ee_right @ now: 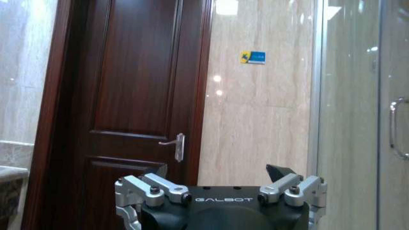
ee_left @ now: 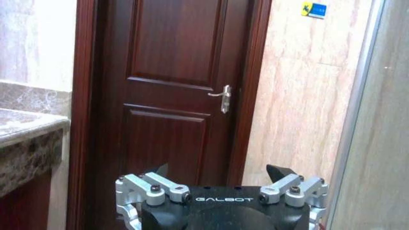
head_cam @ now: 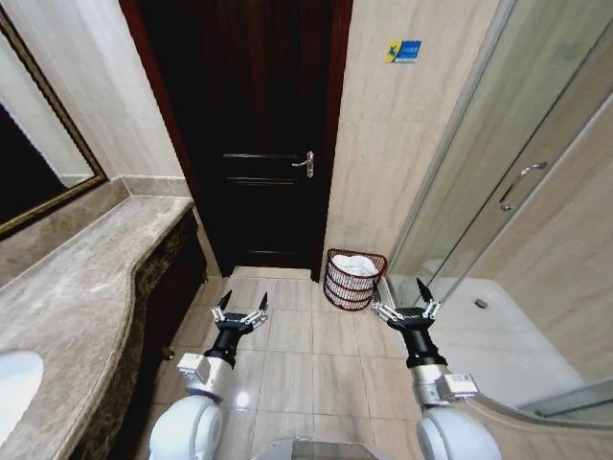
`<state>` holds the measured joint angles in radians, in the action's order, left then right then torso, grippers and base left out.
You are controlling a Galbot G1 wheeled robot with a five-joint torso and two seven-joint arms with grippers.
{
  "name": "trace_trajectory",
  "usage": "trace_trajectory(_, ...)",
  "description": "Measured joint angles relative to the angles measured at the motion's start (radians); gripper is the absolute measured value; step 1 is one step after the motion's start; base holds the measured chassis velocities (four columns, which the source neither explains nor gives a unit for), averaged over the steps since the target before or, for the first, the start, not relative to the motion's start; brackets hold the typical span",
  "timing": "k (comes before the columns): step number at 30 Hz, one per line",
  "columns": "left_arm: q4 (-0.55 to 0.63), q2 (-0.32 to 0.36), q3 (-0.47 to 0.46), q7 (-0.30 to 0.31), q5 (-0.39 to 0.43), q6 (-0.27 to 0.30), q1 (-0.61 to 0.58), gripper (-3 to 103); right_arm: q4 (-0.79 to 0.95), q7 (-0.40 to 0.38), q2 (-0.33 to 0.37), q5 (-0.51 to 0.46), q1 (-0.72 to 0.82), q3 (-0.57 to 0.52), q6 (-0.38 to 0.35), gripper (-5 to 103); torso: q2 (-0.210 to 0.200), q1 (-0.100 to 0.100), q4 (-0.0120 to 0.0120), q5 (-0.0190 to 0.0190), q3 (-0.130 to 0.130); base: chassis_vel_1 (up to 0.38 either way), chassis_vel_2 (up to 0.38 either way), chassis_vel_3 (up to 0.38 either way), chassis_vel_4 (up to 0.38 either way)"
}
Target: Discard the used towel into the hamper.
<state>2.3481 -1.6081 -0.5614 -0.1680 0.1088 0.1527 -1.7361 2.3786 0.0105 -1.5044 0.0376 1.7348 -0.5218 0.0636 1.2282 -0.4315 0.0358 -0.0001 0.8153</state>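
Sink [head_cam: 14,383]: cropped at nine o'clock edge. My hamper [head_cam: 354,279]: white contents too small to identify.

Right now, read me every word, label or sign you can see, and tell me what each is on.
"GALBOT": white lettering on the black body of the left gripper.
"GALBOT": same lettering on the right gripper.
Small blue and yellow wall sign on the beige tiled wall beside the dark wooden door: too small to read.

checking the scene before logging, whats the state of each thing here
hamper: upright on the floor by the door frame, white towel inside
door: closed
shower door: closed
left tool: open, empty, held above the floor
right tool: open, empty, beside the hamper
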Motion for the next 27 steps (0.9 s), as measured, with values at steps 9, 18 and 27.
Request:
trace_trajectory(9, 0.000, 0.000, 0.000, 0.000, 0.000, 0.000, 0.000, 100, 0.000, 0.000, 0.000, 0.000, 0.000, 0.000, 0.000, 100, 0.000, 0.000, 0.0000, 0.0001, 0.000, 0.125, -0.118, -0.111, 0.131)
trace_trajectory(18, 0.000, 0.000, 0.000, 0.000, 0.000, 0.000, 0.000, 100, 0.000, 0.000, 0.000, 0.000, 0.000, 0.000, 0.000, 100, 0.000, 0.000, -0.0001, 0.0001, 0.000, 0.120, -0.113, -0.120, 0.112)
trace_trajectory(27, 0.000, 0.000, 0.000, 0.000, 0.000, 0.000, 0.000, 100, 0.000, 0.000, 0.000, 0.000, 0.000, 0.000, 0.000, 100, 0.000, 0.000, -0.0001, 0.0002, 0.000, 0.123, -0.122, -0.115, 0.123)
